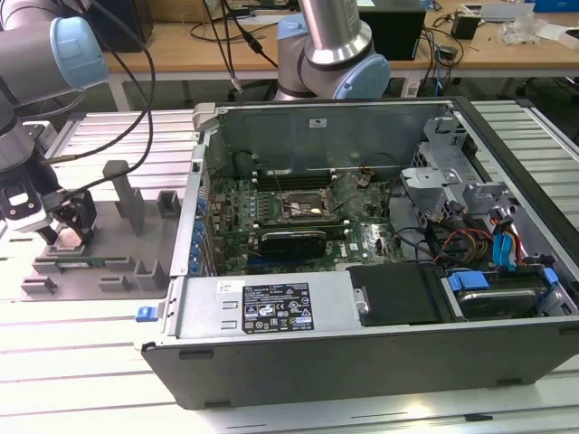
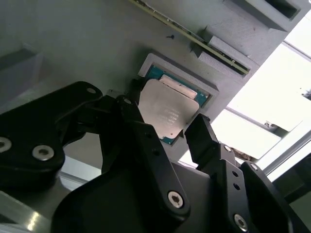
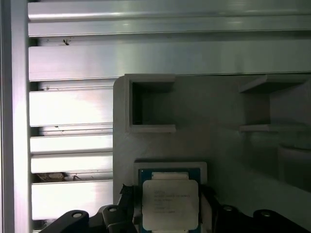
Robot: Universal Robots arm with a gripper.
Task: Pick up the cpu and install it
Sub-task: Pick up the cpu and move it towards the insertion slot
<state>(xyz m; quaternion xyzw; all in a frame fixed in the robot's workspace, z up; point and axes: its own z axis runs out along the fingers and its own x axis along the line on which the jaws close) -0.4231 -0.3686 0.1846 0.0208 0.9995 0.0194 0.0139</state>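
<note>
second wrist view: cpu (image 2: 167, 110) sits between parted fingers (image 2: 146, 141) of the tool (image 2: 163, 116).

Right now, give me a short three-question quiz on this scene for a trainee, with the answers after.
1. True or false: the chip lies in a pocket of the gray fixture.
2. The gripper is: A) shut on the chip; B) open, with a finger on each side of the chip; C) over the motherboard.
3. Fill in: in the exterior view, the gray fixture lies to the ____ of the computer case.
Key: 1 true; 2 B; 3 left.
</note>
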